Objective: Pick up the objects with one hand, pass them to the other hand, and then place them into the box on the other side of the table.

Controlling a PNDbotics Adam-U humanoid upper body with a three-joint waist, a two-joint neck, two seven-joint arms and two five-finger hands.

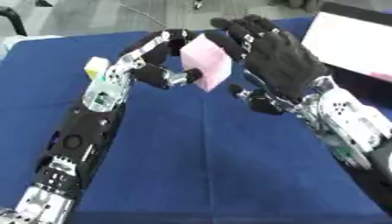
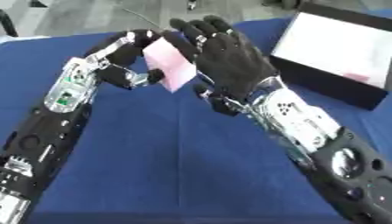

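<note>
Both arms are up and meeting near the middle, over the far half of the bench (image 1: 207, 166). The left arm (image 1: 76, 144) comes in from the lower left corner, black forearm with silver bits near the wrist, angled up and to the right. Its left robot hand (image 1: 157, 61) is curled, fingers arched over the top and thumb tucked under, pinching the pink block (image 1: 207, 61) from its left side. The right arm (image 2: 314, 140) reaches in from the lower right, forearm slanting up-left. The right robot hand (image 2: 229, 61) is spread, back of the hand toward the camera, fingers straight-ish and pointing left and away, sitting right against the block's right side, thumb hanging low.
</note>
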